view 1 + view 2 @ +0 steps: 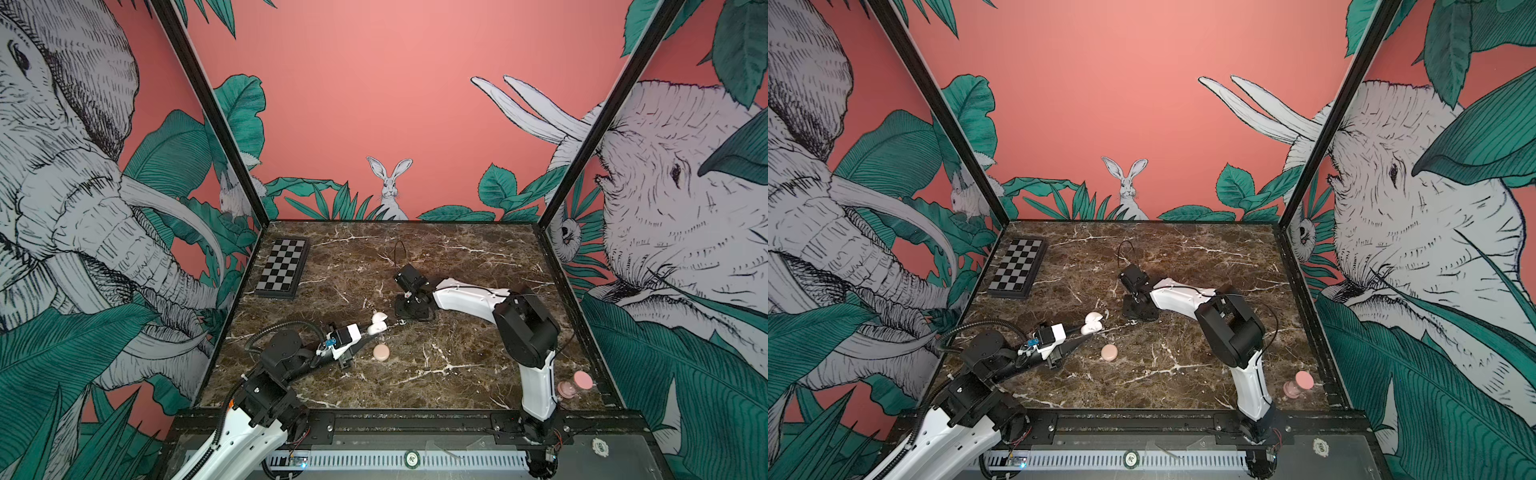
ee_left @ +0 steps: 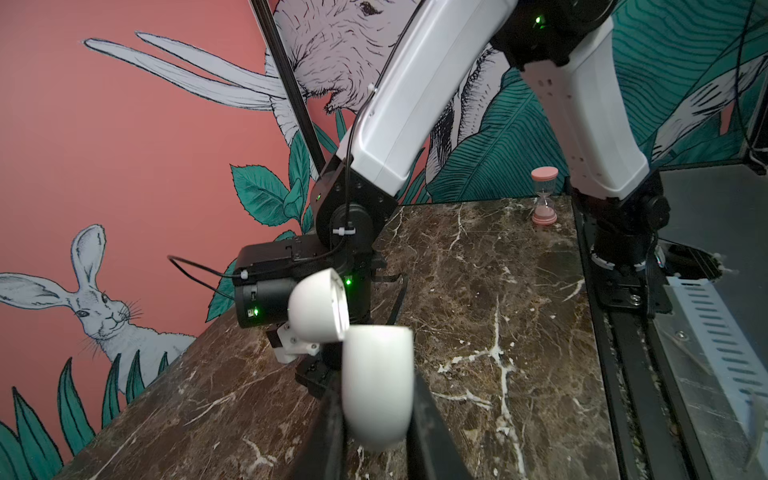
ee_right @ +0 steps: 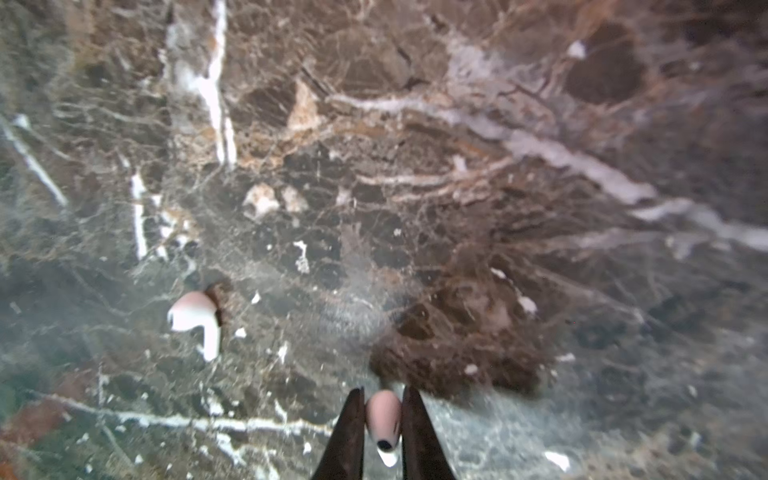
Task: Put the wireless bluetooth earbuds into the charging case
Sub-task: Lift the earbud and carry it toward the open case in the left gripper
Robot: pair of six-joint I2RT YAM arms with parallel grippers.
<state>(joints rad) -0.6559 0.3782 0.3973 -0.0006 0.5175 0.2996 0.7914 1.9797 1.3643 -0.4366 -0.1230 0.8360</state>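
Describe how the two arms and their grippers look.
Both the left arm and the right arm have white shell links joined by black joint housings. The left one carries a ribbed black hose and a small blue part at the wrist. The right one has a thin black cable and green lights. The left gripper and right gripper have slim, dark, tapered fingers.
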